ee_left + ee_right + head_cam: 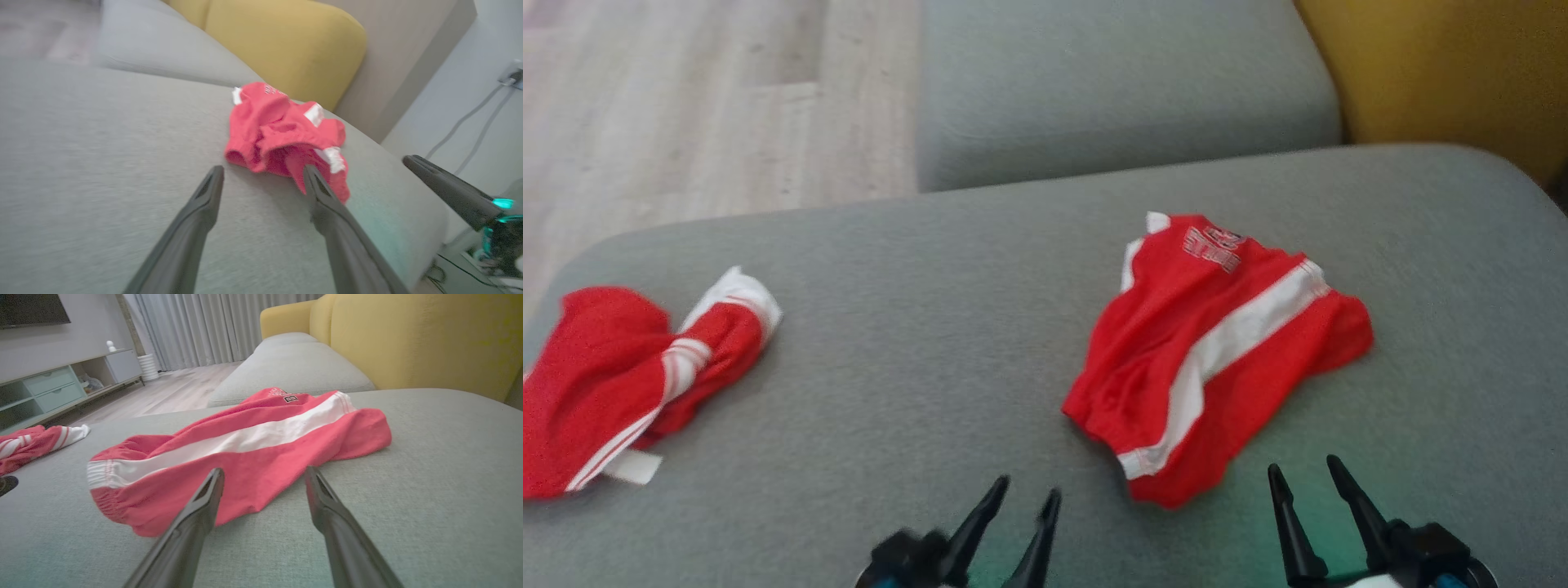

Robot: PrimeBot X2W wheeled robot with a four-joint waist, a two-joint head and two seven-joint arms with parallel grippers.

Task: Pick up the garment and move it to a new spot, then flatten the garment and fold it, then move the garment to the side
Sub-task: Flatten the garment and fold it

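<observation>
Closest, at the bottom of the head view: left gripper, two dark fingers spread wide apart, pinching nothing, up over the grey sofa seat. Off to its right, right gripper, spread wide too, empty too. Just past both, a bit nearer the right one: red shorts with a wide white stripe, lying rumpled on the seat, not flat, not folded. Gathered end toward the grippers, end with small letters farther off. Finger tips near the cloth, with a bit of bare grey seat between in the head view. Way over on the left of the same seat, well apart from the shorts: other red garment with thin white stripes, all bunched up, partly cut off by the picture edge. Behind the seat, a second grey cushion. To the right of that, yellow sofa back. To the left, pale wooden floor. Farthest away, in the right wrist view: long low cabinet with drawers against the wall, and grey curtains hanging down to the floor.
</observation>
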